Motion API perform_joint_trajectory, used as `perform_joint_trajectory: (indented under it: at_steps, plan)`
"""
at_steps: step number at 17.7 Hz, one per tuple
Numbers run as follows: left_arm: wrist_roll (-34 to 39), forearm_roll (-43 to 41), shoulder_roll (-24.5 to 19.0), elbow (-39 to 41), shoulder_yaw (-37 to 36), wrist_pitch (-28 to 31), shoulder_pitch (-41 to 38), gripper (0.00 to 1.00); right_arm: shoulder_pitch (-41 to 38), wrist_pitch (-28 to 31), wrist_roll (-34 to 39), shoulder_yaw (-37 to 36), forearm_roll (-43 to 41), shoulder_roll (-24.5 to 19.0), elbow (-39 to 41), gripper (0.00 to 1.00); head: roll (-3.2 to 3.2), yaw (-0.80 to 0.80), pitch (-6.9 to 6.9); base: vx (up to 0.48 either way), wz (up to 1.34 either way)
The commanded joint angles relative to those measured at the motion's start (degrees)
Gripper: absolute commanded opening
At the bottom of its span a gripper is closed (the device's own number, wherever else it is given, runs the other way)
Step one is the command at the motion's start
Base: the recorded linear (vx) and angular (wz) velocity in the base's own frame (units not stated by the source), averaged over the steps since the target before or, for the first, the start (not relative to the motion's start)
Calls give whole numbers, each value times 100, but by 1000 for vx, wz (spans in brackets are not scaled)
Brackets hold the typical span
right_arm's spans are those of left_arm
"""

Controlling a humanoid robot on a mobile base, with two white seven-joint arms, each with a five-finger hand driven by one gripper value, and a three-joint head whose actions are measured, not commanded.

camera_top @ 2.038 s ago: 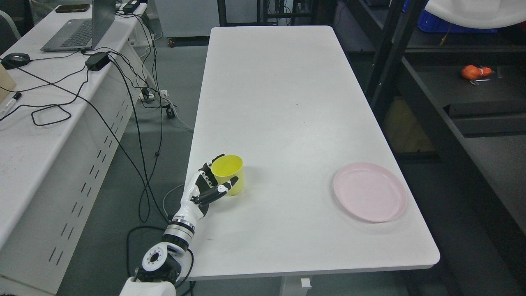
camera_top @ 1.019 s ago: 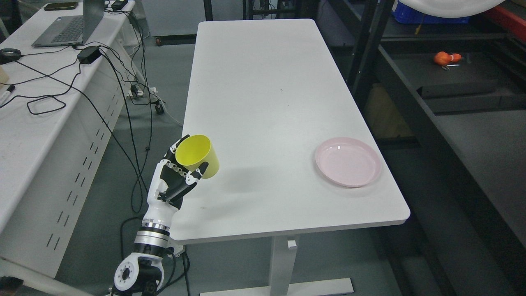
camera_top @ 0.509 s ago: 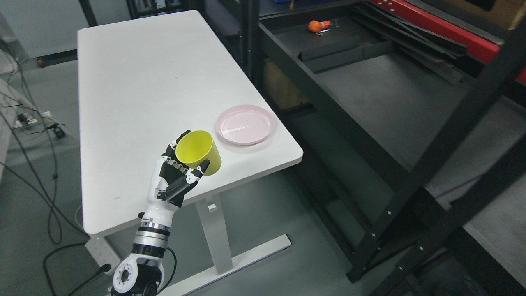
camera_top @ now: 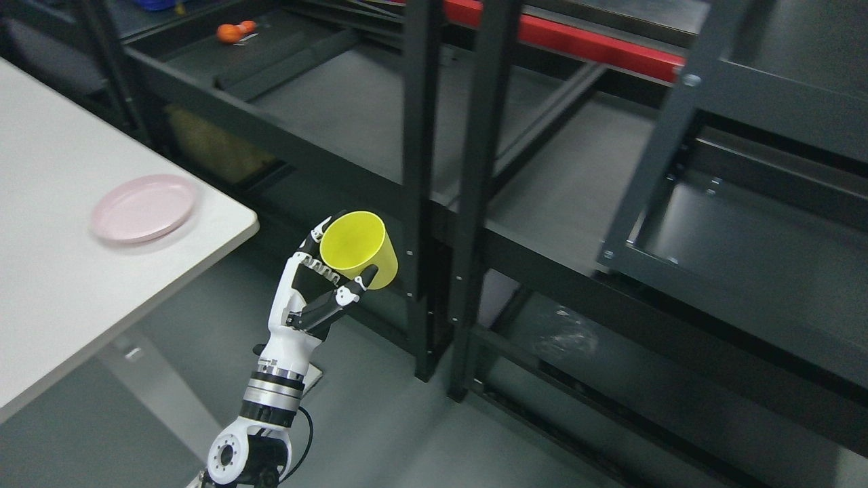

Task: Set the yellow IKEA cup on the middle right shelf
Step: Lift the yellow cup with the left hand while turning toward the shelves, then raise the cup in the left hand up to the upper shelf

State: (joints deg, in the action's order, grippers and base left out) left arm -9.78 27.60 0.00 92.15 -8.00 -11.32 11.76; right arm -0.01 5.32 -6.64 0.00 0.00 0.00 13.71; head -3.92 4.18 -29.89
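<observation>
My left hand (camera_top: 336, 261) is shut on the yellow cup (camera_top: 359, 247), holding it in the air with its open mouth tilted toward me. The cup hangs over the floor, just in front of the black shelving rack (camera_top: 475, 203) and left of its twin uprights. Grey shelf boards (camera_top: 563, 183) lie at the rack's middle level, one left of the uprights and one right of them. The right hand is out of view.
The white table (camera_top: 61, 285) with a pink plate (camera_top: 144, 207) on it stands at the left. An orange object (camera_top: 234, 31) lies far back on the left shelf. A red beam (camera_top: 583, 47) runs along the rack's back. A second rack bay (camera_top: 746, 237) stands at the right.
The cup was lifted off the table in my left hand. The whole view has swung right from the table to the rack, so the camera moved; the cup stays held the same way.
</observation>
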Motion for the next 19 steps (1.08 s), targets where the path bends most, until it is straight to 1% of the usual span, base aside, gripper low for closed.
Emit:
perform_joint_trajectory:
  at_steps: [1, 6, 10, 12, 16, 19]
  plan:
    - [3, 0, -100, 163, -773, -46, 160, 1, -78, 5, -4, 97, -141, 100, 0, 99, 0, 0, 0, -231, -1166]
    - [2, 0, -100, 154, -1115, -63, 414, 1, -78, 5, -4, 97, -141, 100, 0, 99, 0, 0, 0, -203, -1031]
    - [2, 0, -100, 163, -1142, -63, 1152, 1, -78, 5, -4, 97, -141, 100, 0, 99, 0, 0, 2, -163, -819]
    - [11, 0, -100, 172, -1133, -46, 1608, 1, -78, 5, -4, 97, -141, 100, 0, 99, 0, 0, 2, -65, -426]
    - [20, 26, -100, 215, -1168, -2, 2548, 0, -78, 5, -4, 97, -141, 100, 0, 99, 0, 0, 4, 43, 0]
    - [20, 482, -100, 277, -1440, -2, 3357, 0, -78, 5, -4, 97, -141, 100, 0, 99, 0, 0, 4, 102, 195]
